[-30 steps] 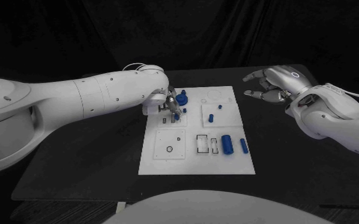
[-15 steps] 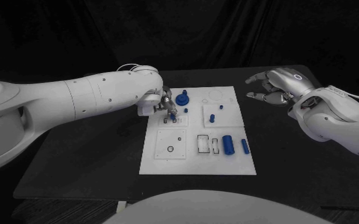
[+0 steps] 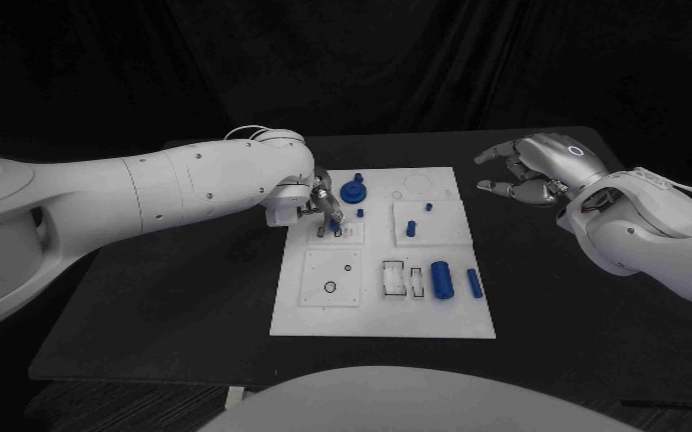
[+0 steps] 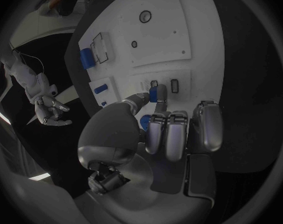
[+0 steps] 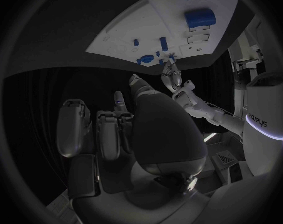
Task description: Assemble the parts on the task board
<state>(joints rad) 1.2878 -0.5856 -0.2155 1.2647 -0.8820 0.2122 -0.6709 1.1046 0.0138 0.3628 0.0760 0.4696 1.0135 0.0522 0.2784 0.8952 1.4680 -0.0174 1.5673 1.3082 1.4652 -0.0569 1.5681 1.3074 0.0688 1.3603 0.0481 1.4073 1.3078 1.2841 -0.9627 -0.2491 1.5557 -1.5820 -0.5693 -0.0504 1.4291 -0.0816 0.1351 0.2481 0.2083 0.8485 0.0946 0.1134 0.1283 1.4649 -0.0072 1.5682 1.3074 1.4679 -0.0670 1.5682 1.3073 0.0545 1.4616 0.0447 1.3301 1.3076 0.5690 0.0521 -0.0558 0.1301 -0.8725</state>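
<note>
Pinching a small blue peg (image 4: 158, 93) between thumb and fingertip, the left hand (image 3: 320, 202) is poised over the paired slots (image 4: 164, 85) at the far-left part of the task board (image 3: 378, 317). An insertion step is judged to be in hand; next, the peg must be aligned upright and pressed down. The right hand (image 3: 531, 172) is held off the board's far right, fingers loosely curled, nothing grasped.

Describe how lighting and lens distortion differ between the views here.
Head view: straight edges, the white board bright against black table and backdrop. Left wrist view: fisheye circle, the board's edges bow, and the left hand looms large in soft highlights. Right wrist view: the same bending, with the right hand mostly in shadow.
</note>
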